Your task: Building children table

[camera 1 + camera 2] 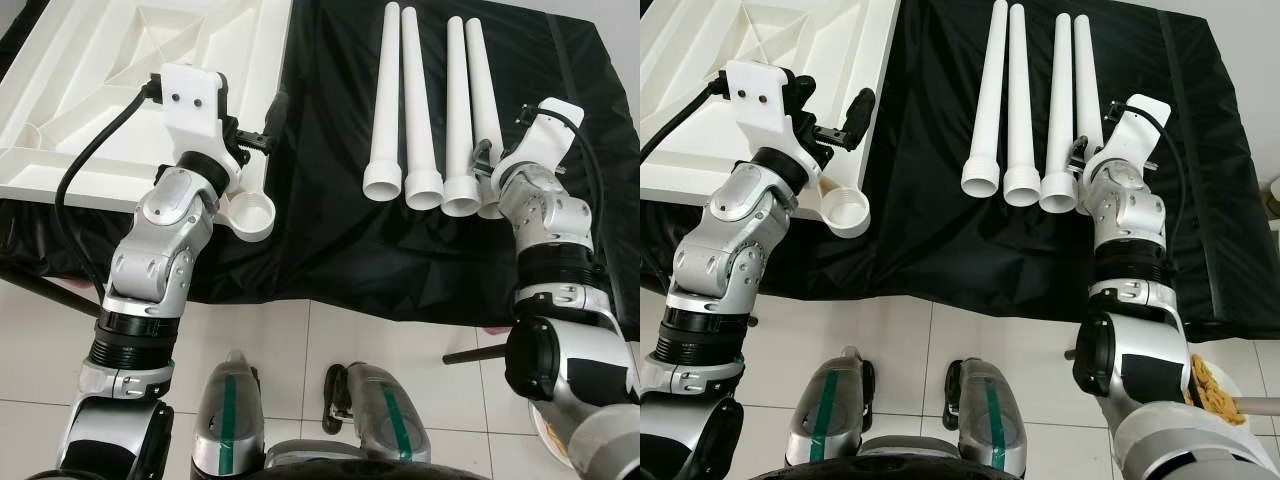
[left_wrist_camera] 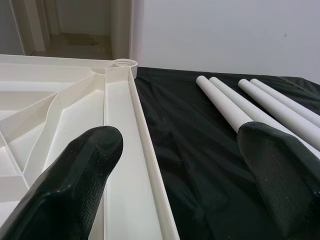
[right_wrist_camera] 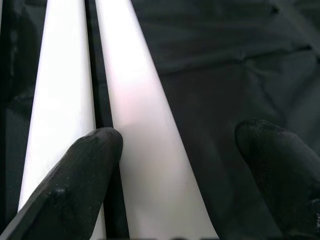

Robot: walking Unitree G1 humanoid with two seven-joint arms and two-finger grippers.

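The white tabletop [image 1: 120, 80] lies upside down in the upper left of the head views, ribs up, on a surface draped in black cloth [image 1: 320, 240]. One round leg socket [image 1: 250, 213] juts from its near corner. Four white table legs [image 1: 425, 110] lie side by side in the upper middle, wide ends toward the robot, touching or nearly so.

The left tool [image 1: 262, 128] hovers over the tabletop's right-hand rim, just above that socket. Its fingers [image 2: 75, 170] stand wide apart and hold nothing; in the left wrist view one finger is over the tabletop channel and the other over the cloth.

The right tool [image 3: 170, 165] sits at the wide end of the rightmost leg [image 1: 1087, 110], at the right of the row. In the right wrist view its fingers [image 3: 75, 180] are spread wide on either side of that leg, one finger in the narrow gap between it and its neighbour, the other over bare cloth. Nothing is gripped yet.

The step in hand appears to be picking up the first leg; no leg is fitted, so assembly is at its start. The next move likely calls for closing the right tool firmly on the leg near its wide end without nudging the neighbouring leg, then lifting it and carrying it toward the corner socket, wide end down and square to the opening.
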